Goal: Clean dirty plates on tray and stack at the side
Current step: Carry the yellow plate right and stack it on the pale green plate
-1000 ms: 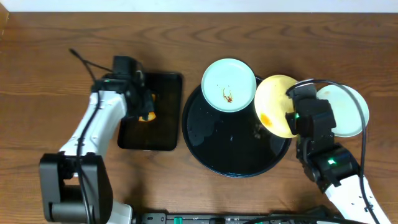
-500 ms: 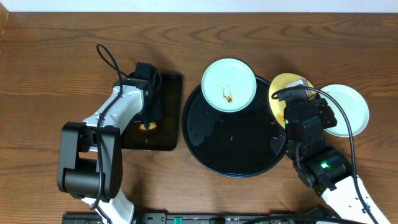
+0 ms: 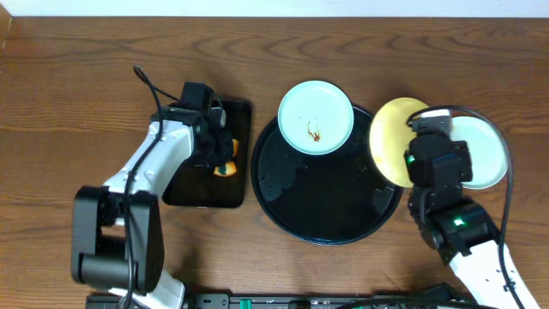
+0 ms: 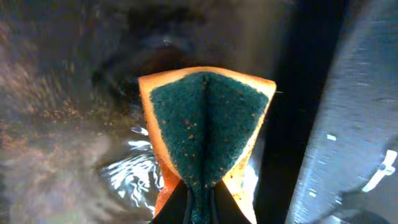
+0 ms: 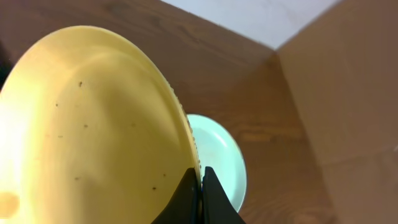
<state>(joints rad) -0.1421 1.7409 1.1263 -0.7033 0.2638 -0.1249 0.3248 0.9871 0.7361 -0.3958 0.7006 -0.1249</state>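
- Since a second ago, my right pincer [image 5: 200, 186], pinching the yellow plate [image 3: 390, 142], swung it toward the mint plate [image 3: 485, 154] at 3 o'clock beside the tray [image 3: 326, 219].
- My left pincer [image 4: 200, 199] pinches the sponge [image 4: 205, 124].
- One smeared plate [image 3: 316, 118] at the tray's 12 o'clock remains uncleaned.

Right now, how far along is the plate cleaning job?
A clean mint plate lies on the table right of the round tray, seemingly done. In hand: the right gripper pinches the yellow plate by its rim, tilted; the left gripper holds a sponge over the rectangular tray. Left: the smeared mint plate on the round tray.
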